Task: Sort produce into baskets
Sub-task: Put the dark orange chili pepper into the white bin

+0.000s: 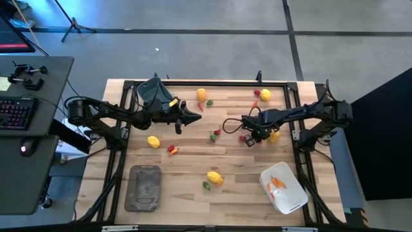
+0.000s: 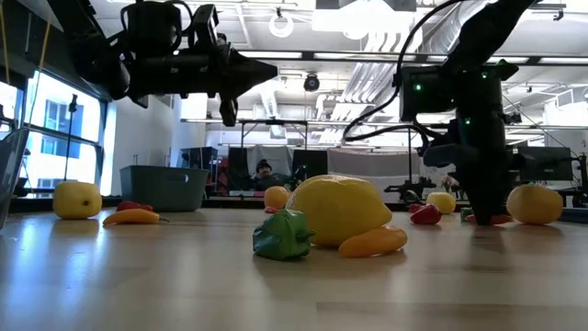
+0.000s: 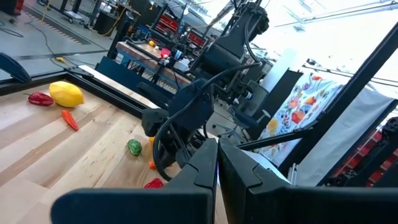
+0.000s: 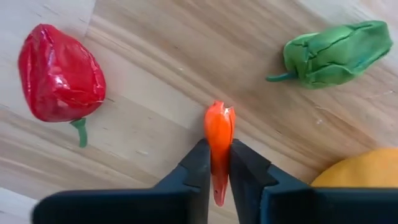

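Both arms are built of dark, nearly black links with rounded joint housings. A black cable is looped loosely off the right arm (image 1: 283, 116) near its wrist. A small yellow marking is seen on the left arm (image 1: 129, 115) close to its wrist. A small green light is noted on the boxy black wrist housing of the right arm in the low view. The fingers (image 4: 198, 168) of the right gripper (image 4: 217, 163) are matte black, flat-sided and tapered toward blunt tips. The left gripper (image 3: 216, 167) is of the same black moulded form.
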